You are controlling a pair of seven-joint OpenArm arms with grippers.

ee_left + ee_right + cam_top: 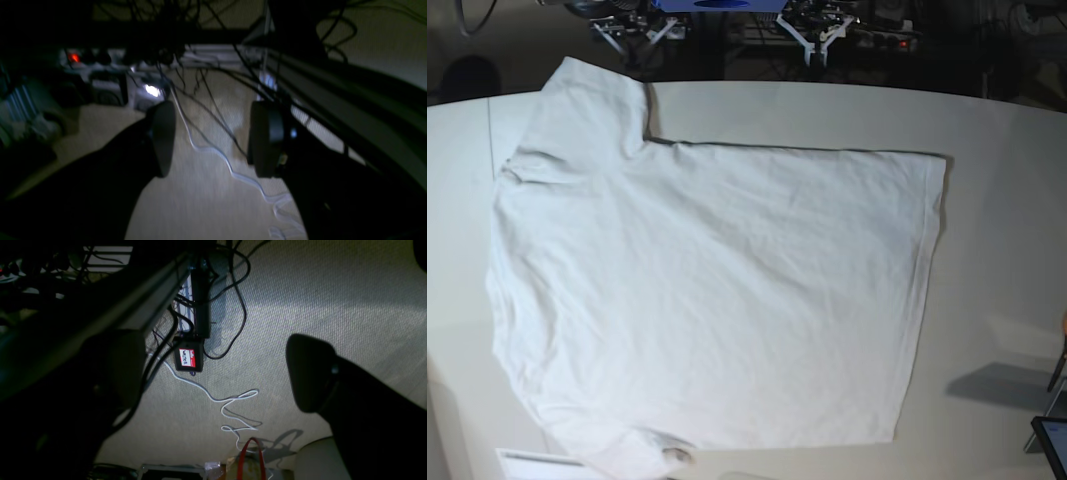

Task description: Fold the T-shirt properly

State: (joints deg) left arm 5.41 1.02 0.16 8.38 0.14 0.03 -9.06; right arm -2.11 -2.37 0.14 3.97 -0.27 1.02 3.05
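Observation:
The white T-shirt lies spread flat on the white table in the base view. One sleeve points to the far left and the other lies at the near edge. The bottom hem is on the right. Both grippers show at the top edge of the base view. My left gripper is open and empty, off the table, over carpet. My right gripper is open and empty, also over carpet. The T-shirt does not show in either wrist view.
Carpet floor with a loose white cable and black cables lies below both grippers. A black box with a red-white label lies on the carpet. A power strip with a red light sits further off. A dark frame beam runs close by.

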